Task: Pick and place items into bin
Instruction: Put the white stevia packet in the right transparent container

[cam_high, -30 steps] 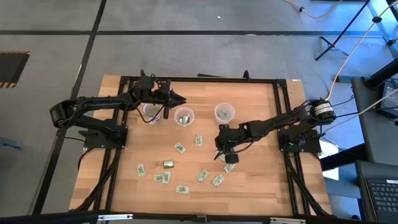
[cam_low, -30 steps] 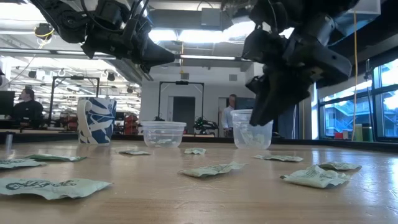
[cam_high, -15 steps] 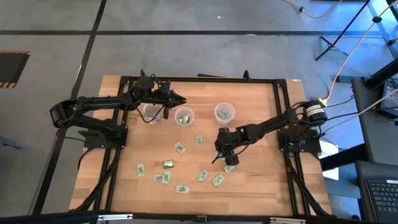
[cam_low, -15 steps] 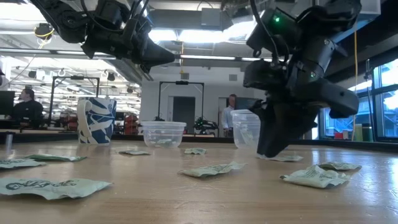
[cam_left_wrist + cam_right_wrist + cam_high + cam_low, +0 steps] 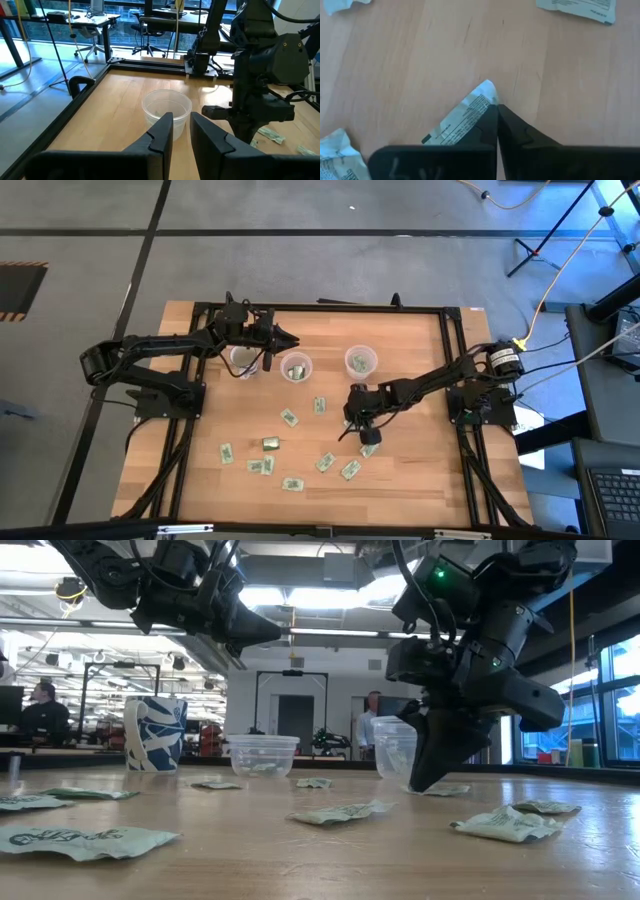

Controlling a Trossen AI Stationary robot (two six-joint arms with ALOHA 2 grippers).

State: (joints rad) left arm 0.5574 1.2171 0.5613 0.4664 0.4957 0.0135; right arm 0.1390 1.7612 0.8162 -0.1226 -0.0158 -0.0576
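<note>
down at the tabletop, right gripper (image 5: 497,107) fingers pinch a packet (image 5: 462,116); left fingers (image 5: 165,131) slightly apart.

On the table (image 5: 420,480), three cups stand in a row toward twelve o'clock: the left cup (image 5: 243,362), middle cup (image 5: 295,367) and right cup (image 5: 360,361). Packets (image 5: 290,418) lie scattered toward six o'clock of them, with the right gripper (image 5: 349,432) down among these at three o'clock of centre.

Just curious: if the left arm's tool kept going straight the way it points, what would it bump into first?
Probably the right arm; the left tool points above the clear plastic cup just ahead, though depth is unclear.
</note>
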